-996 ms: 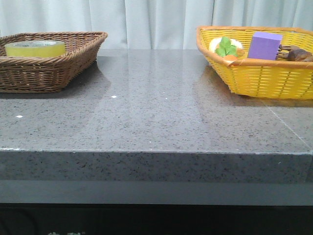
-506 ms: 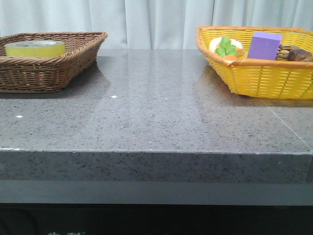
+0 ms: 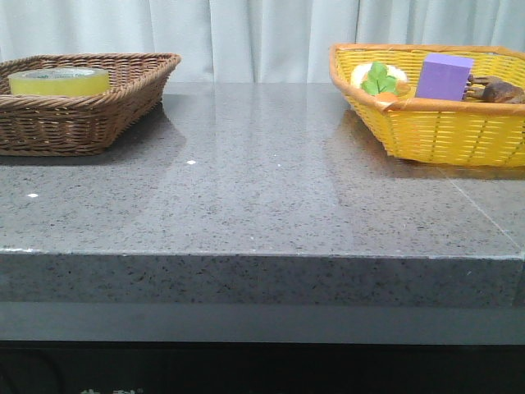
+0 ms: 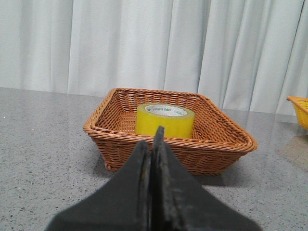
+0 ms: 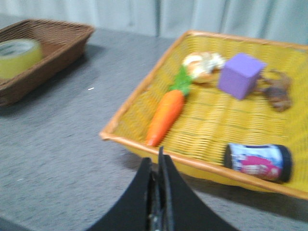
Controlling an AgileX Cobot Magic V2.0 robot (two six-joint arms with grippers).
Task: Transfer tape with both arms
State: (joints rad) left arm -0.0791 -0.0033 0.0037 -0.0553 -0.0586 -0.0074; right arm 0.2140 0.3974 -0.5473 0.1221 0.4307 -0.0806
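The yellow tape roll [image 3: 58,81] lies flat in the brown wicker basket [image 3: 90,115] at the far left of the table. It also shows in the left wrist view [image 4: 164,120] and in the right wrist view [image 5: 18,57]. My left gripper [image 4: 153,139] is shut and empty, a little short of the brown basket's near rim [image 4: 168,144], pointing at the tape. My right gripper [image 5: 158,159] is shut and empty, just short of the yellow basket's near rim [image 5: 192,161]. Neither arm shows in the front view.
The yellow basket [image 3: 435,123] at the far right holds a purple block [image 3: 444,76], a toy carrot [image 5: 165,115], a pale round item [image 5: 203,64], a brown object [image 5: 276,89] and a small can [image 5: 257,161]. Grey stone table [image 3: 262,189]; white curtain behind.
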